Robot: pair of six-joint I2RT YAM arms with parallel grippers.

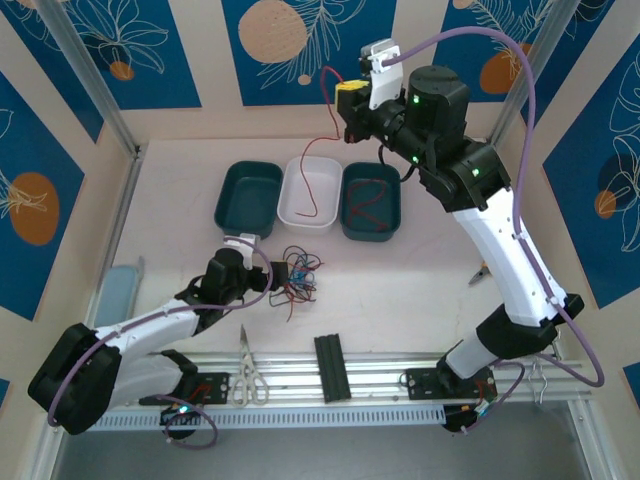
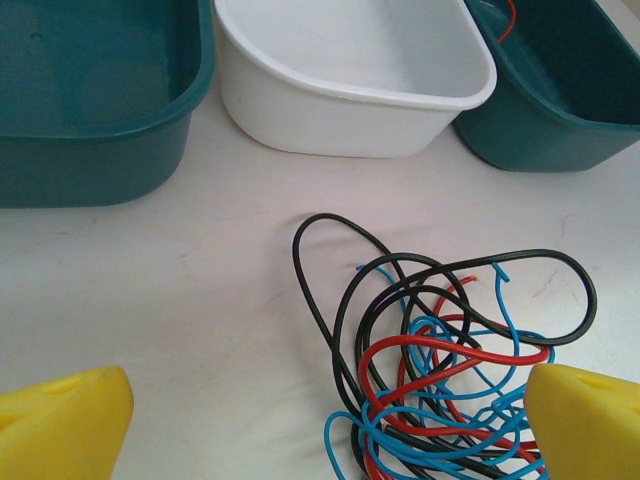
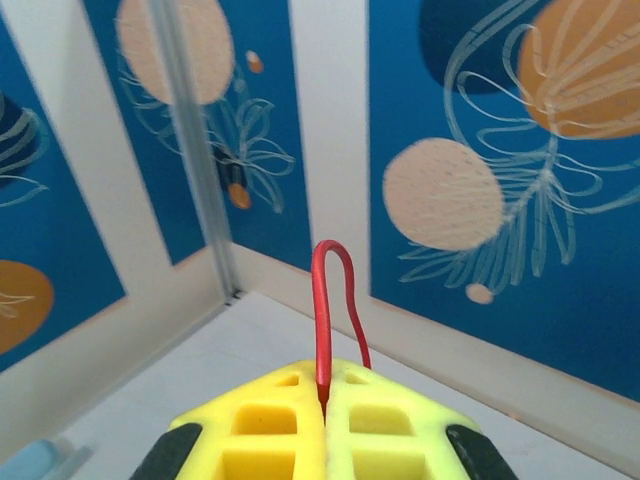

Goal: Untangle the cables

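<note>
The tangle of red, black and blue cables lies on the table in front of the trays. In the left wrist view the tangle sits between and ahead of my yellow fingers, toward the right one. My left gripper is open, touching nothing. My right gripper is raised high near the back wall, shut on a single red cable. That red cable arches above the jaws and hangs down into the white tray.
A teal tray stands left of the white one, and another teal tray on the right holds a red cable. Scissors and a black block lie at the near rail. A small tool lies right.
</note>
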